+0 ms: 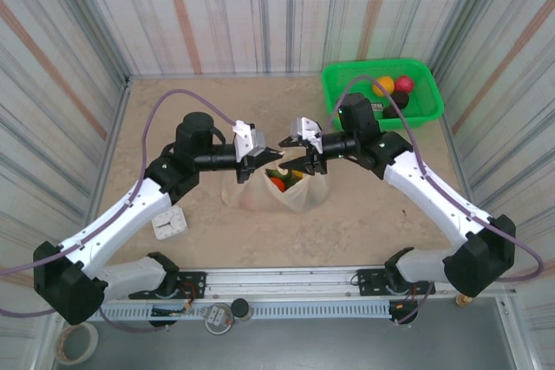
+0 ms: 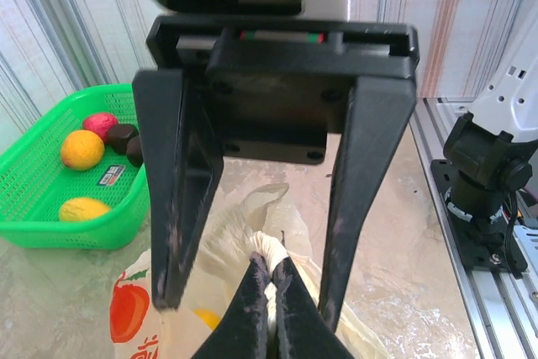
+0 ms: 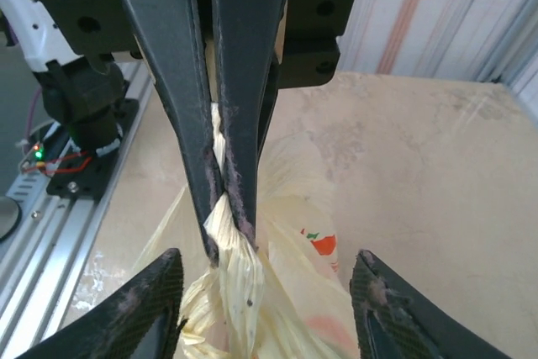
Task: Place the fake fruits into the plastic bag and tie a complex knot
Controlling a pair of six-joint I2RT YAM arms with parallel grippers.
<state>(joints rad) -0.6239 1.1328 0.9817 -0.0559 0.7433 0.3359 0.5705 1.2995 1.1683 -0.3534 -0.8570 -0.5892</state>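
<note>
We see the left pincer [image 2: 271,292] pressed together on the bag's twisted handle [image 3: 231,266], which rises upright from the bag [image 1: 295,195] of fruit [image 1: 279,181] beneath, the right pincer [image 3: 269,271] spread around that handle, and a green basket [image 1: 342,97] beyond it holding more fruit [image 1: 384,86].

The left claw [image 3: 227,229] comes in from the top, pinching a twisted cream strip of the bag [image 3: 294,199]. The right claw [image 3: 265,292] is spread wide on either side of it, over a sandy counter [image 3: 420,149].
</note>
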